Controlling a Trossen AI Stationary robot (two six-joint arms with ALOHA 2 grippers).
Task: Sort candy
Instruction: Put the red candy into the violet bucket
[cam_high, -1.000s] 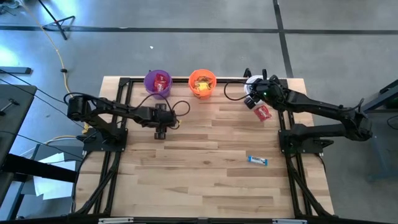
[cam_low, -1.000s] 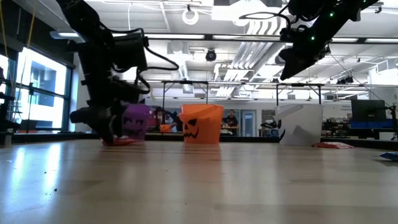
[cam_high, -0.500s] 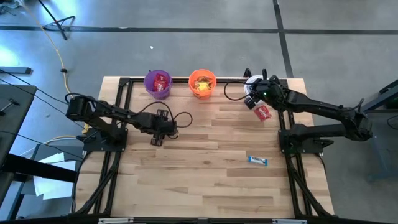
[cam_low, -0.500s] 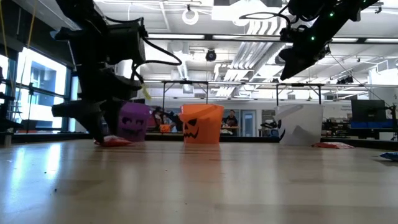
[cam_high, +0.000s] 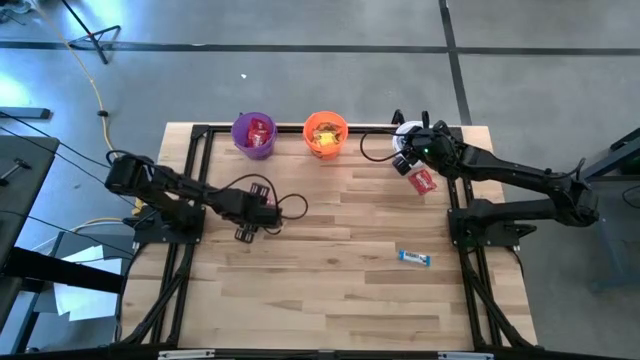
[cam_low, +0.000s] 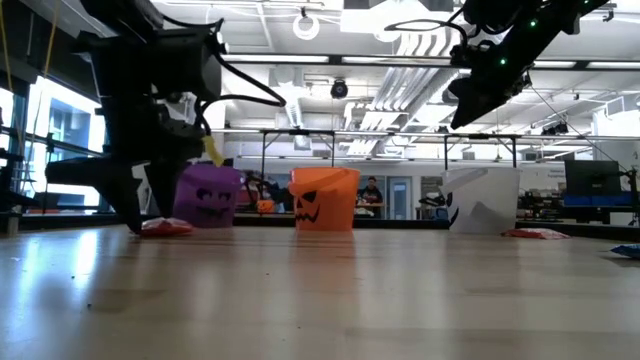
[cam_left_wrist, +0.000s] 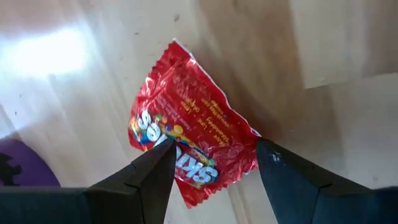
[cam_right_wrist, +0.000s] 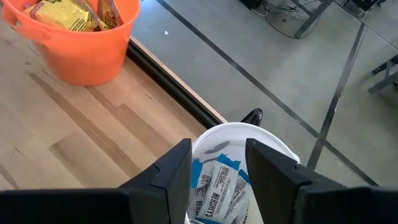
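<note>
Wooden table (cam_high: 330, 290) from above — buckets already hold candy, a red packet (cam_high: 424, 181) and blue-and-white bar (cam_high: 414, 258) remain. Left wrist view: left gripper (cam_left_wrist: 214, 165) half open over another red packet (cam_left_wrist: 193, 146), not gripping. Right wrist view: right gripper (cam_right_wrist: 217, 163) part-open, empty, above the white bucket (cam_right_wrist: 273, 143).

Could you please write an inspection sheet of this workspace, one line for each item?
Surface: wooden table, mostly bare.
Job's things: purple bucket with red packets, orange bucket with yellow packets, white bucket with blue-and-white bars; loose red packet under the left arm, another red packet near the right arm, one blue-and-white bar on the boards.
Clutter: nothing seen.
Grippers: left gripper low over the loose red packet, fingers open on either side of it; right gripper above the white bucket, fingers apart, holding nothing.
Cables: black cable looped by the left wrist; yellow cable on the floor.
Surroundings: grey floor; a person far behind.
</note>
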